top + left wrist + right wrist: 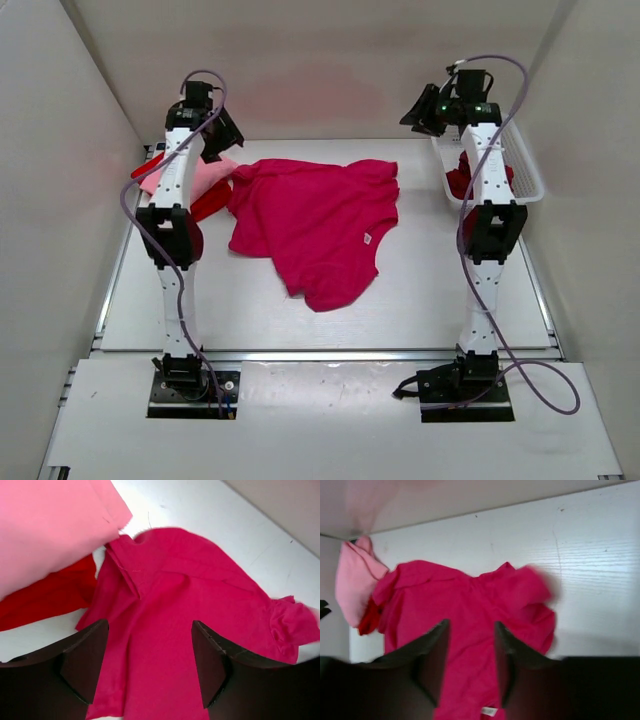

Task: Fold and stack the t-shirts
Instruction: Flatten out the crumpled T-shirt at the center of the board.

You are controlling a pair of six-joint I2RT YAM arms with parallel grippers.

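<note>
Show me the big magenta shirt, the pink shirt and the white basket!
magenta t-shirt point(320, 225), top view, middle of its body.
light pink t-shirt point(50, 530), left wrist view, its flat cloth.
white lattice basket point(527, 170), top view, its right wall.

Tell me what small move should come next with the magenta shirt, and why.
Probably lower the left fingers onto the nearest edge of the magenta shirt and grip it to pull it flat. The shirt lies rumpled and unfolded mid-table, both the left and right fingers are open and empty, and the pink shirt already rests on the bright red shirt.
</note>
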